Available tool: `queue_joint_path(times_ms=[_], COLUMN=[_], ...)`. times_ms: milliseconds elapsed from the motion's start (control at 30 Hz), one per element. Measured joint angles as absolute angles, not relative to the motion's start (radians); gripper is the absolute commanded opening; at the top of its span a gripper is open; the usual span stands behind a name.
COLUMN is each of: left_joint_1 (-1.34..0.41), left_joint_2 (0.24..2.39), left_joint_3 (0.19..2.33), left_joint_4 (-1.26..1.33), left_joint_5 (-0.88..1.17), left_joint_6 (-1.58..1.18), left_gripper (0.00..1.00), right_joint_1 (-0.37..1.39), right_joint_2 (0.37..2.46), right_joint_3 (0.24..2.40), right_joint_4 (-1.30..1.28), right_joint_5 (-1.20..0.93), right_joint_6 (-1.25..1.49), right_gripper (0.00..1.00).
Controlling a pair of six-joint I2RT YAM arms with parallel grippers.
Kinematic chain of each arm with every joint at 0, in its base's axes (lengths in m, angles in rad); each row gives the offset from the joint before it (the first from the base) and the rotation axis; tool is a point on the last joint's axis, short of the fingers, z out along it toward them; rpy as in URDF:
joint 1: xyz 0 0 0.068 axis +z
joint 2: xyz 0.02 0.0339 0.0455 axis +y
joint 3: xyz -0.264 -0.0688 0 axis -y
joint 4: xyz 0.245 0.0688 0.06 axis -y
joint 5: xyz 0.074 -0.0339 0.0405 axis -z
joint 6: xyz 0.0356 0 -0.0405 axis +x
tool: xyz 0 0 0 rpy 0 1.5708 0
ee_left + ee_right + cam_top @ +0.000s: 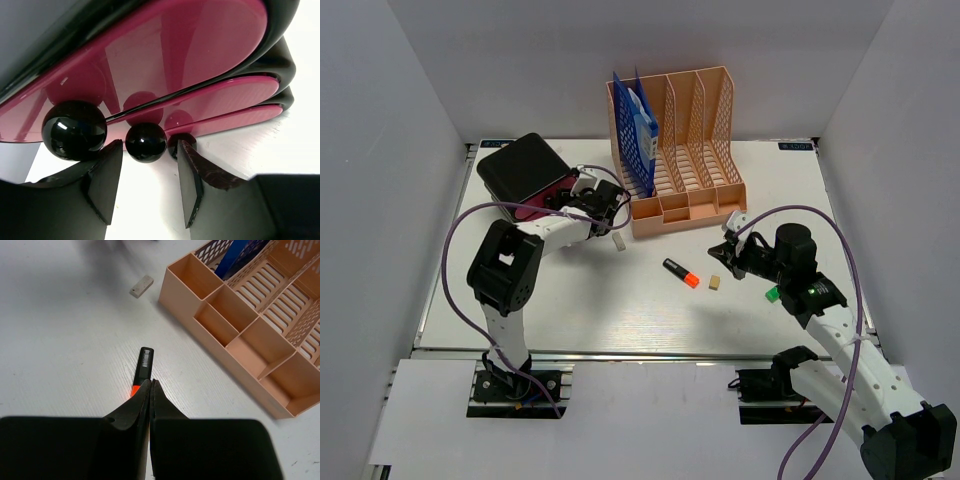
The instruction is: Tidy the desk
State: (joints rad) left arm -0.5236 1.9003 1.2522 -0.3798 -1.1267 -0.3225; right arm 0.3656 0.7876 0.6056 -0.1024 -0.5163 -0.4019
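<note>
Large flat white rectangular tabletop, filling the middle of the top view between grey walls. Long axis running left to right, short axis from the arm bases toward the far wall. Metal rail along the near long edge, thin dark lines at the borders.

At the far middle, peach mesh plastic file rack, slots open upward, low front compartments facing the arms. Blue perforated file holders upright in its leftmost slot. At the far left corner, glossy black drawer unit with magenta fronts, set askew to the tabletop's edges. Three fronts stacked in the left wrist view, each with a round black knob.

Close against those fronts, left hand, fingers apart and clamped on nothing. Middle knob just past the fingertips, in line with the gap. Touching or not: impossible to tell.

Over the middle, right hand, fingers pressed fully together, empty, tips above the orange end of a black marker with an orange end. Marker flat on the surface, black end toward the far left, orange end toward the near right. Small beige block just beside the orange end, not touching. Small white block on bare surface between drawer unit and marker.
</note>
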Motion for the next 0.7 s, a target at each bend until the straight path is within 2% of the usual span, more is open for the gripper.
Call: queue_joint_path(times_ms=[267,367,500,533,600,633,700], left_joint_1=[-0.516,-0.509,-0.5,-0.499,-0.499,-0.5,-0.505], left_joint_2=[1.913,1.922,1.936,1.936,1.936,1.936,1.935], left_joint_3=[1.252,1.252,1.252,1.252,1.252,1.251,1.249], left_joint_4=[-0.366,-0.36,-0.358,-0.357,-0.356,-0.354,-0.351], left_joint_5=[-1.142,-1.146,-1.15,-1.15,-1.15,-1.15,-1.151], left_joint_6=[-0.318,-0.315,-0.315,-0.313,-0.314,-0.314,-0.314], left_gripper=[0.57,0.53,0.38,0.29,0.2,0.13,0.06], right_joint_1=[0.362,0.361,0.361,0.361,0.36,0.36,0.36], right_joint_2=[0.788,0.788,0.788,0.788,0.788,0.788,0.788], right_joint_3=[0.606,0.606,0.606,0.606,0.606,0.606,0.606], right_joint_4=[-0.102,-0.102,-0.102,-0.102,-0.102,-0.102,-0.102], right_joint_5=[-0.504,-0.5,-0.5,-0.5,-0.5,-0.499,-0.499], right_joint_6=[-0.405,-0.405,-0.405,-0.405,-0.406,-0.408,-0.409], right_gripper=[0.0,0.0,0.0,0.0,0.0,0.0,0.0])
